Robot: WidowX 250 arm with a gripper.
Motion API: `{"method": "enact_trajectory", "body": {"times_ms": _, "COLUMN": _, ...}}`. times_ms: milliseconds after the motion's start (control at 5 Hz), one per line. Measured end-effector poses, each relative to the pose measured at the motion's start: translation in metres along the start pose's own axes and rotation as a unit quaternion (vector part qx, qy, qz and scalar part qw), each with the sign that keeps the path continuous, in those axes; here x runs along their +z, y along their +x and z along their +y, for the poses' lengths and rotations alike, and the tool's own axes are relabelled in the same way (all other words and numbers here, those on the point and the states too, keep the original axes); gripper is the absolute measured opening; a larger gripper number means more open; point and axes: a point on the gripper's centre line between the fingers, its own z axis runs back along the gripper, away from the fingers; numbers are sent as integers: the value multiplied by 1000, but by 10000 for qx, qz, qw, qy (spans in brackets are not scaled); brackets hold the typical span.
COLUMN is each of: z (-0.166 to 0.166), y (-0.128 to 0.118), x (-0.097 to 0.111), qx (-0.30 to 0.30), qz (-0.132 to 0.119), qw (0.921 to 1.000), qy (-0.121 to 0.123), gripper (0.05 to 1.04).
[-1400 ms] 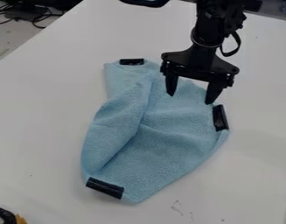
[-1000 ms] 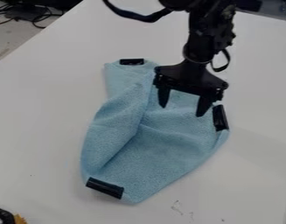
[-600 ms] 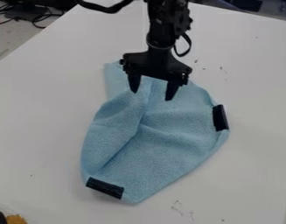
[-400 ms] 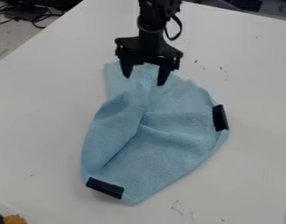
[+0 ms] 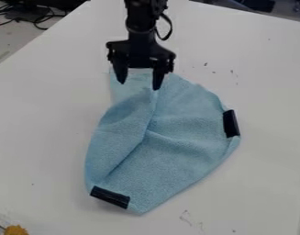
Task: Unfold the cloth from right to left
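Observation:
My gripper (image 5: 138,82) hangs over the far end of the cloth, its two fingers spread apart and nothing between them that I can see held. The light blue cloth (image 5: 182,137) lies on the white table, with a folded flap along its left side and creases through the middle. A black clip (image 5: 231,123) sits on its right edge and another black clip (image 5: 109,197) at its near-left corner. The cloth's far edge is partly hidden behind the gripper.
The white table (image 5: 47,124) extends around the cloth, with small dark marks on it at the upper right and near the front. A yellow-orange object (image 5: 16,230) shows at the lower left corner. Dark cables (image 5: 38,18) lie beyond the table at the upper left.
From right of the cloth's middle, the gripper has moved left and toward the far end, its fingers staying apart. The cloth looks the same. The object at the lower left corner has shifted slightly.

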Motion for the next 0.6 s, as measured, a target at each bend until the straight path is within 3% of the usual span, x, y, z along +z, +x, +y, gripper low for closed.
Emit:
{"method": "enact_trajectory", "body": {"times_ms": 400, "z": 7, "y": -9, "x": -20, "qx": 201, "qz": 37, "qw": 9994, "qy": -278, "gripper": 948}}
{"method": "enact_trajectory", "body": {"times_ms": 600, "z": 7, "y": -8, "x": -20, "qx": 147, "qz": 21, "qw": 9995, "qy": -281, "gripper": 661}}
